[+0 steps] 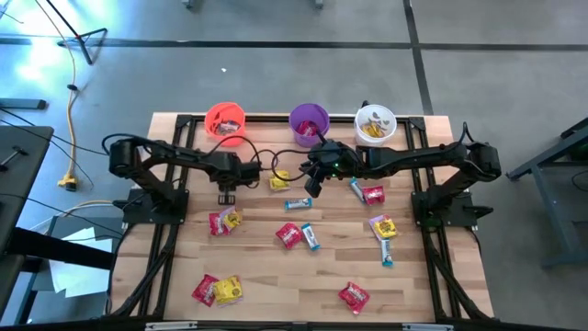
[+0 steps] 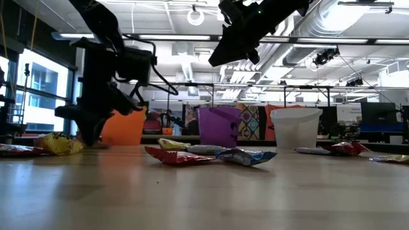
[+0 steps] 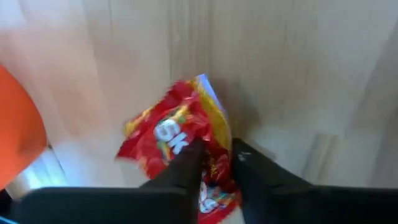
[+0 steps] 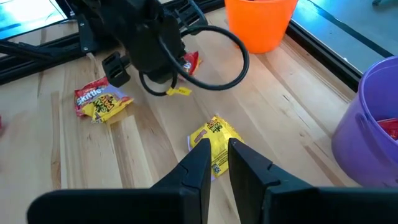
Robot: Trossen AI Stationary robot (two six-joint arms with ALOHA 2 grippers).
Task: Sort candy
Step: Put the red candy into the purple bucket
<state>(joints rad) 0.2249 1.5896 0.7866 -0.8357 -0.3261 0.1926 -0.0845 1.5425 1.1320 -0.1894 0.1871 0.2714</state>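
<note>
Red packet (image 3: 180, 149) pinched in left claw (image 3: 214, 165) fingertips on table

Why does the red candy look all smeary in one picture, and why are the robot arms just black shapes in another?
In the left wrist view the red packet and the wood look smeared, as if by motion blur. In the low view bright windows and ceiling lights behind turn both arms into dark silhouettes. The right wrist view is sharp: the yellow packet shows clearly.
</note>
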